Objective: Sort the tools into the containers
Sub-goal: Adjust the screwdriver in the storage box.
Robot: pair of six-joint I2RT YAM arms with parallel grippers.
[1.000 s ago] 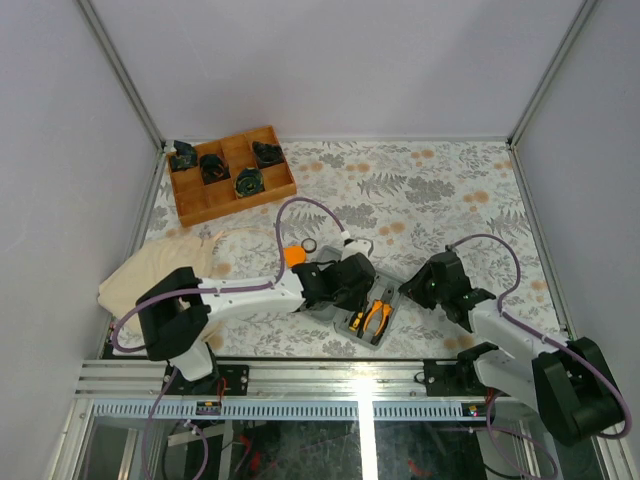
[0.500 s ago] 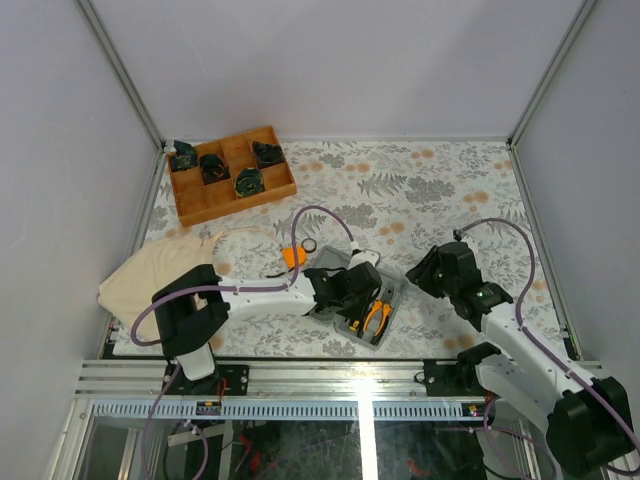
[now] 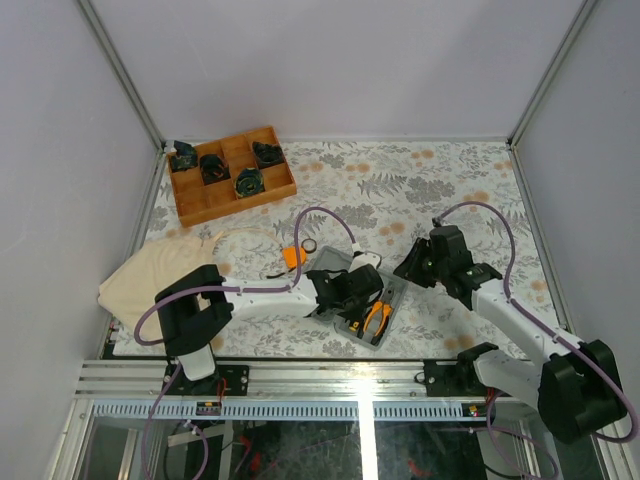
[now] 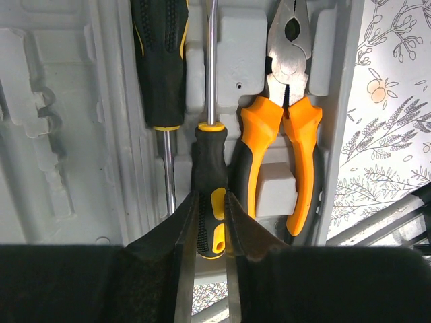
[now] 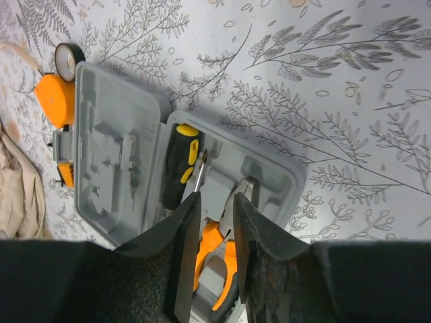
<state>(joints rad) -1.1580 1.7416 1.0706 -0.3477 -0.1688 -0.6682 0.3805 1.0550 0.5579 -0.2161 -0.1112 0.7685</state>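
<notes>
The grey case (image 3: 397, 290) lies open near the front edge. My left gripper (image 4: 211, 198) is over it (image 4: 60, 134), slightly open at the handle of a black-and-yellow screwdriver (image 4: 210, 168) that lies in a slot. A second screwdriver (image 4: 160, 60) lies to its left, and orange-handled pliers (image 4: 286, 155) to its right. My right gripper (image 5: 215, 196) hovers above the case (image 5: 114, 155), slightly open and empty, with the pliers (image 5: 217, 245) below it. The orange tape measure (image 3: 293, 256) and small black ring (image 3: 311, 245) lie on the table beside the case.
A wooden divided tray (image 3: 190, 210) with black parts stands at the back left. A beige cloth bag (image 3: 160, 270) lies at the front left. Purple cables loop over both arms. A small orange-black piece (image 5: 65, 173) lies by the case's edge.
My right gripper has risen and moved slightly away from the front edge. My left gripper has moved down and settled over the case.
</notes>
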